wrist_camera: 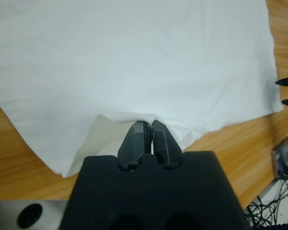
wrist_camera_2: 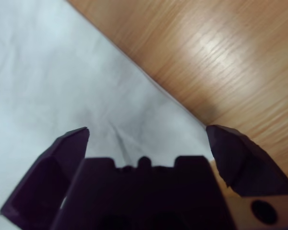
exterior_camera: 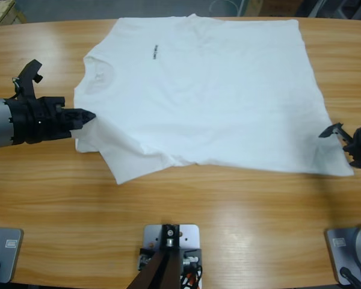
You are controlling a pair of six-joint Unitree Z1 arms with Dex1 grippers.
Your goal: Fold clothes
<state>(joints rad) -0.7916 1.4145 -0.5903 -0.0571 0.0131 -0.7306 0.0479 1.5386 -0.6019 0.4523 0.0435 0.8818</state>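
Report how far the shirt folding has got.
Done: the white T-shirt lies spread nearly flat on the table, chest mark up; no fold is made yet. In hand: the left gripper is shut on the shirt's edge by the sleeve near the collar, and the right gripper is open over the hem corner at the far end. Left: closing the right gripper on that corner, and every fold.

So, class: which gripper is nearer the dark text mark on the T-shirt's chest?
Left. The left gripper pinches the T-shirt below the collar, near the mark; the right gripper sits open at the far hem corner.
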